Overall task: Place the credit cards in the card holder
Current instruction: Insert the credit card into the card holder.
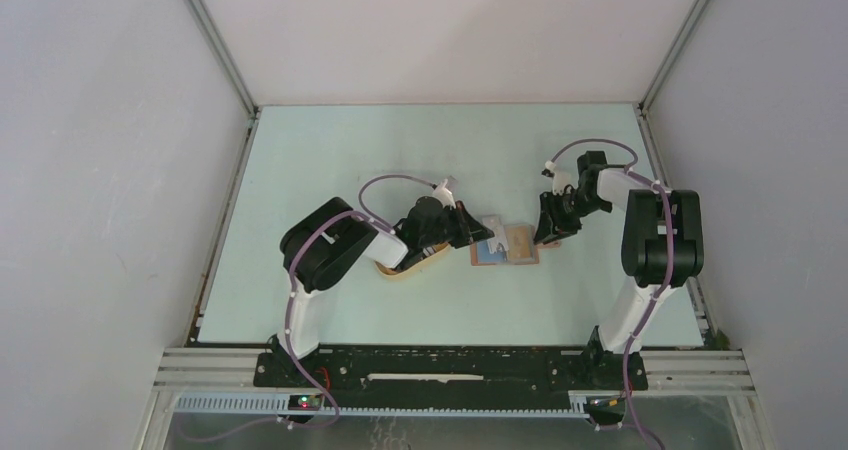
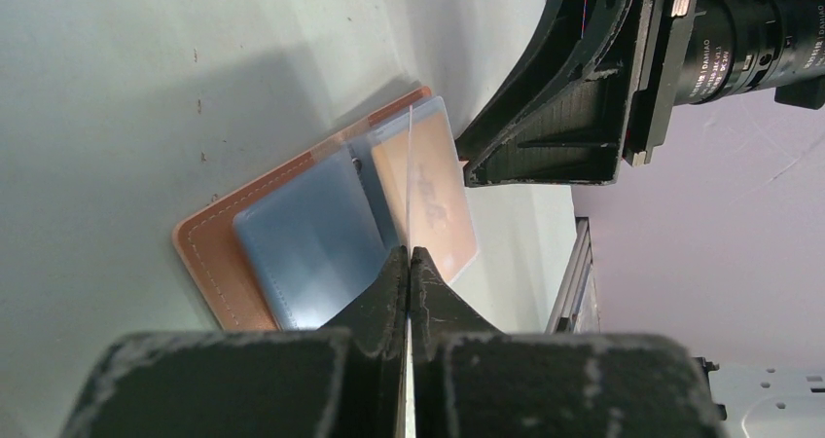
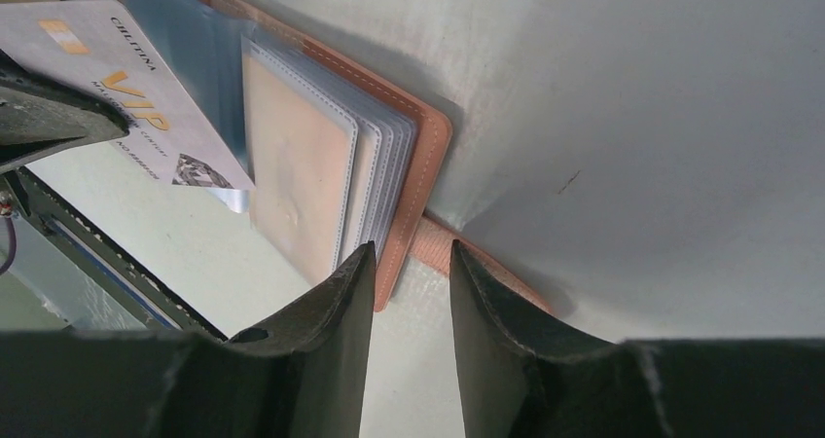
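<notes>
The left claw [image 2: 410,253], clamped on a VIP credit card [image 3: 117,78] edge-on over the open card holder [image 3: 420,146] on the surface [image 3: 632,88], should feed it squarely into a clear sleeve [image 3: 297,156] while the right claw [image 3: 411,258], jaws apart astride the snap tab [image 3: 435,246], steadies the holder.

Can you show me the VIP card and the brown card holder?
credit card [image 3: 115,63]: right wrist view, on its pale printed face, by the VIP letters.
card holder [image 3: 428,165]: right wrist view, on its brown stitched outer edge.
</notes>
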Robot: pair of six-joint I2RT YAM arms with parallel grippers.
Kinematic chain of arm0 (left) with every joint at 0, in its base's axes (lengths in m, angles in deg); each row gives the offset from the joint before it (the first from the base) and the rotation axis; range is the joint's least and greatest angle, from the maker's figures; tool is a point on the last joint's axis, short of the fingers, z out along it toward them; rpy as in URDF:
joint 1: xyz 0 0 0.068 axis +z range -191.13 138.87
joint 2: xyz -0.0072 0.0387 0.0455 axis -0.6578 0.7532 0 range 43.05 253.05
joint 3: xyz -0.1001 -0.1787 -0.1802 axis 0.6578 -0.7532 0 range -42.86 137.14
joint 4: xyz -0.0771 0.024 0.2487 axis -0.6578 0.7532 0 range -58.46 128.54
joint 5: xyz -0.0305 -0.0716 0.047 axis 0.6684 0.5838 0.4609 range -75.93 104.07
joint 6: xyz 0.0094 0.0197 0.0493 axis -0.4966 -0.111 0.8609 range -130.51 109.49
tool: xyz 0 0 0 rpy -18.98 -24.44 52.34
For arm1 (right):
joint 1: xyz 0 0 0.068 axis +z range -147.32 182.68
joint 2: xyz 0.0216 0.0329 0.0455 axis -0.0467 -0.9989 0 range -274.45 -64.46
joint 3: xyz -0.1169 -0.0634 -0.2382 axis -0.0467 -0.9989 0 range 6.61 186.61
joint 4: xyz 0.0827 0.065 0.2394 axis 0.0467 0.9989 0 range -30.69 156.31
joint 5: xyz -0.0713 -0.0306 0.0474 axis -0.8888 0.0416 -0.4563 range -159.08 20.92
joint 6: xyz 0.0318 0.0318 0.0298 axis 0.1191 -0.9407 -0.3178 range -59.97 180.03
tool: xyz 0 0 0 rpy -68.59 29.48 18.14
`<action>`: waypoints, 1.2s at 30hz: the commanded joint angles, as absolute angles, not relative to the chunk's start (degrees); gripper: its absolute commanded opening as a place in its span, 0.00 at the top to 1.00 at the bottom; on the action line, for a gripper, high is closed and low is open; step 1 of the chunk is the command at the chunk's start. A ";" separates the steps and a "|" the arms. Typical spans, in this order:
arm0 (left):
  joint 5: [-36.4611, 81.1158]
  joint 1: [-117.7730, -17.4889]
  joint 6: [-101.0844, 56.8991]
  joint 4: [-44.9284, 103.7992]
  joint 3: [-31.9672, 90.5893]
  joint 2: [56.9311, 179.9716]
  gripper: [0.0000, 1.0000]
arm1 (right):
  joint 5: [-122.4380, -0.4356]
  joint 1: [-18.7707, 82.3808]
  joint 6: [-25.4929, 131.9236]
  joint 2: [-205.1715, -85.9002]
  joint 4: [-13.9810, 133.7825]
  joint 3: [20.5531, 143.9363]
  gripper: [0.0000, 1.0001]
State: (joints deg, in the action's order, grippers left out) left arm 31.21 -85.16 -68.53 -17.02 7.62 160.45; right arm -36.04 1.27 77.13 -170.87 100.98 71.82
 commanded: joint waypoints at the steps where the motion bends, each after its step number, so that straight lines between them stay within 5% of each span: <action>1: 30.79 -85.52 -67.89 -15.38 10.40 161.37 1.00 | -33.72 1.04 76.69 -169.13 100.34 73.06 0.56; 9: 30.24 -86.50 -66.07 -9.41 13.05 160.92 1.00 | -28.00 0.64 75.58 -166.59 99.51 72.64 0.45; 16: 29.15 -86.96 -64.84 -5.86 14.26 160.18 1.00 | -36.81 3.29 73.48 -169.95 97.37 72.76 0.41; 29: 29.29 -87.01 -64.65 -5.00 14.02 157.31 1.00 | -49.52 5.24 73.73 -172.40 97.45 73.33 0.56; 36: 32.54 -87.05 -66.67 -2.37 17.97 160.20 1.00 | -46.85 3.36 73.91 -172.10 98.10 73.32 0.57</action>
State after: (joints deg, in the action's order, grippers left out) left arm 31.04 -86.50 -67.07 -5.08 13.17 159.86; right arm -40.83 4.90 72.48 -170.76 98.66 72.85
